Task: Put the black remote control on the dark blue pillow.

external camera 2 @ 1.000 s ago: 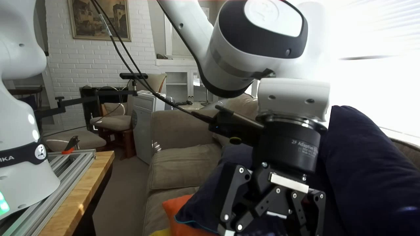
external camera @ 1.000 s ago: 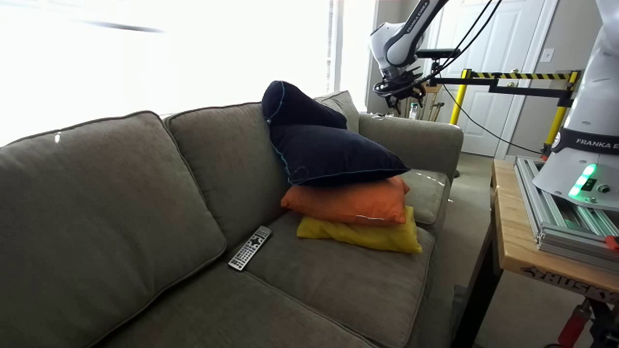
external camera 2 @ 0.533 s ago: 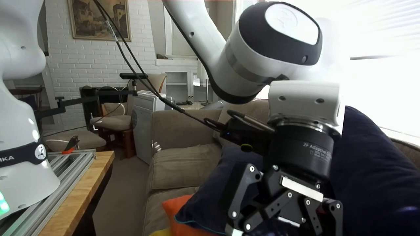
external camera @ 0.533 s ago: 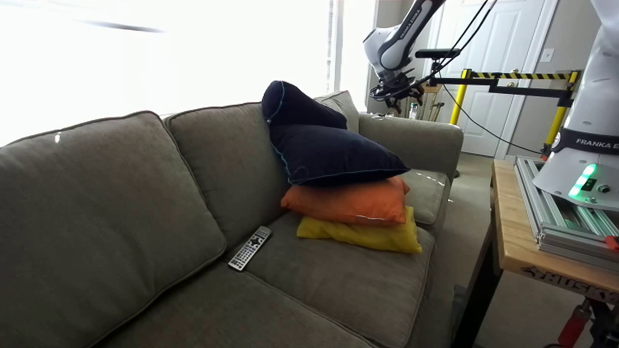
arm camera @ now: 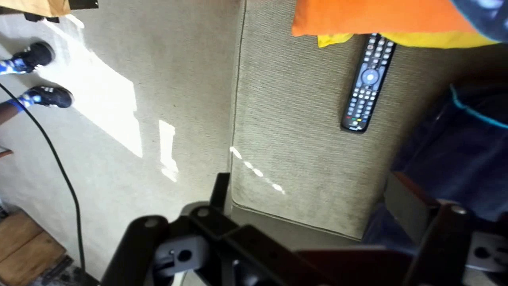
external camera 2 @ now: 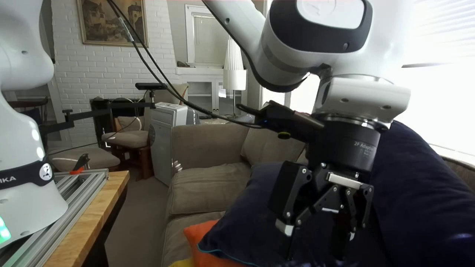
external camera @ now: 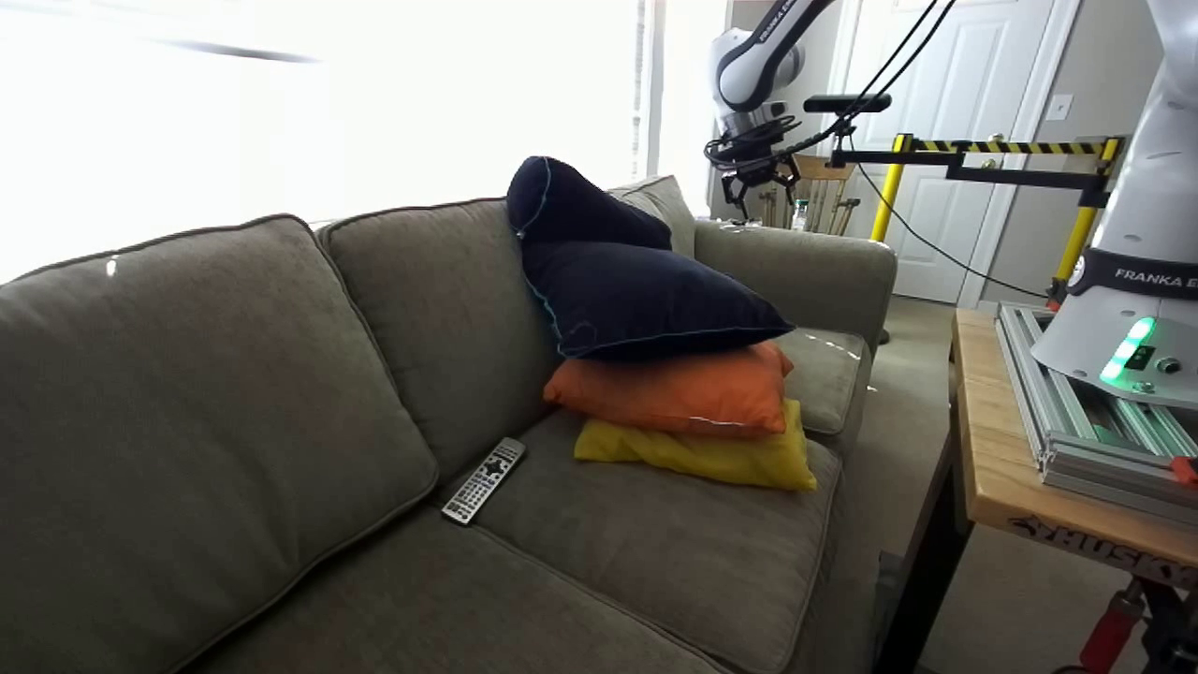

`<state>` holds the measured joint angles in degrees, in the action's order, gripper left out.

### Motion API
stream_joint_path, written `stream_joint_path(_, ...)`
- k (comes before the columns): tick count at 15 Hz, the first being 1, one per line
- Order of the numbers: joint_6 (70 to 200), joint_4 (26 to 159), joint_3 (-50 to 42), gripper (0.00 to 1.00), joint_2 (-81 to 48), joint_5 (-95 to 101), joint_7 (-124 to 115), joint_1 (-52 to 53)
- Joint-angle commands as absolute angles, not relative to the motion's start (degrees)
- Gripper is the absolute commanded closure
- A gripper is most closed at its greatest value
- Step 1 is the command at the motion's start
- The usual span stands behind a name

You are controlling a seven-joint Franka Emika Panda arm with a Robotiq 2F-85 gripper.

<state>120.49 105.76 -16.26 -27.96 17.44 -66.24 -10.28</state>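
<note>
The black remote control [arm camera: 367, 85] lies on the far seat cushion in the wrist view, its upper end beside the yellow pillow. I do not see it in either exterior view. A dark blue pillow [external camera: 655, 295] lies on the orange pillow in both exterior views [external camera 2: 237, 218]. Another dark blue pillow [external camera: 585, 211] leans behind it. It stands large at the right of an exterior view [external camera 2: 419, 193]. Dark blue fabric [arm camera: 448, 151] also shows at the right of the wrist view. My gripper [external camera 2: 313, 252] is open and empty above the sofa, its fingers [arm camera: 313, 194] pointing down, apart from the remote.
The orange pillow [external camera: 674, 393] lies on the yellow pillow [external camera: 702, 454]. A silver-grey remote [external camera: 484, 481] lies on the near cushions. The sofa arm [external camera: 796, 271] closes the far end. A wooden table [external camera: 992, 449] bears the robot's base. Someone's feet [arm camera: 47, 95] show on the floor.
The gripper has moved up and right in an exterior view, with its fingers now more upright; elsewhere it shifts slightly left. The pillows and the silver-grey remote have not moved.
</note>
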Motion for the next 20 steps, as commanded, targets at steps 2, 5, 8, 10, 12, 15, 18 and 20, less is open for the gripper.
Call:
stream_joint_path(2, 131.64, 109.45, -16.24, 0.03, -26.89, 17.12, -53.47, -11.91)
stream_joint_path(5, 145.48, 111.96, -18.33, 0.06, -28.86, 18.59, -51.98, -11.20)
stream_joint_path(8, 143.55, 110.86, -19.73, 0.06, -29.58, 16.37, -51.94, -9.73)
stream_joint_path(10, 144.18, 110.92, -19.78, 0.06, -29.82, 16.31, -51.79, -9.65)
stream_joint_path(12, 144.30, 111.04, -19.80, 0.06, -29.77, 16.36, -51.84, -9.55)
stream_joint_path(15, 144.32, 111.04, -19.80, 0.06, -29.77, 16.36, -51.79, -9.55)
stream_joint_path(18, 144.32, 111.04, -19.80, 0.06, -29.76, 16.36, -51.77, -9.55)
stream_joint_path(20, 144.33, 111.04, -19.80, 0.06, -29.76, 16.36, -51.74, -9.55)
